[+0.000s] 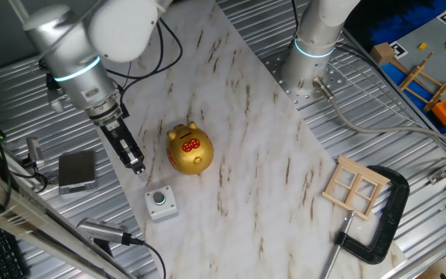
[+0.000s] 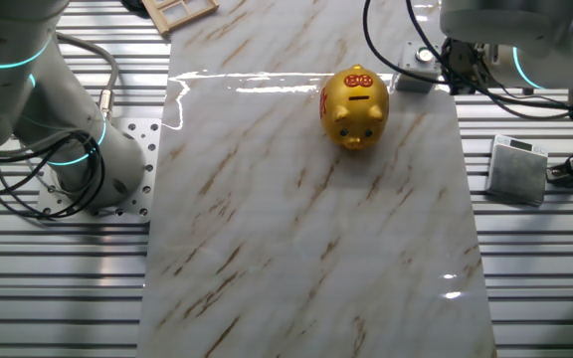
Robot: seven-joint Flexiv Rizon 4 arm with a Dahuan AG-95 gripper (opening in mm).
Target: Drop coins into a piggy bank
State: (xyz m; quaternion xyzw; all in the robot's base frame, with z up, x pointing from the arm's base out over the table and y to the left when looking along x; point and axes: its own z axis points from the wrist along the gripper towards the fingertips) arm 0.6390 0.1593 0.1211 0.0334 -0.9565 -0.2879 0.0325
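Note:
The piggy bank [image 1: 189, 149] is a shiny gold pig with red markings and a dark slot on top, standing upright in the middle of the marble board [image 1: 246, 116]. It also shows in the other fixed view [image 2: 354, 107], facing the camera. My gripper [image 1: 135, 164] hangs low just left of the pig, a short gap away, its black fingers pressed close together. I cannot tell whether anything thin is pinched between the tips. No coin shows in either view. In the other fixed view the gripper [image 2: 453, 72] is mostly hidden among cables at the top right.
A small grey box with a green button [image 1: 160, 202] sits just below the gripper. A grey block [image 1: 77, 170] lies left of the board. A wooden window frame [image 1: 355, 186] and a black C-clamp [image 1: 385, 225] are at the right. A second arm's base [image 1: 314, 48] stands behind.

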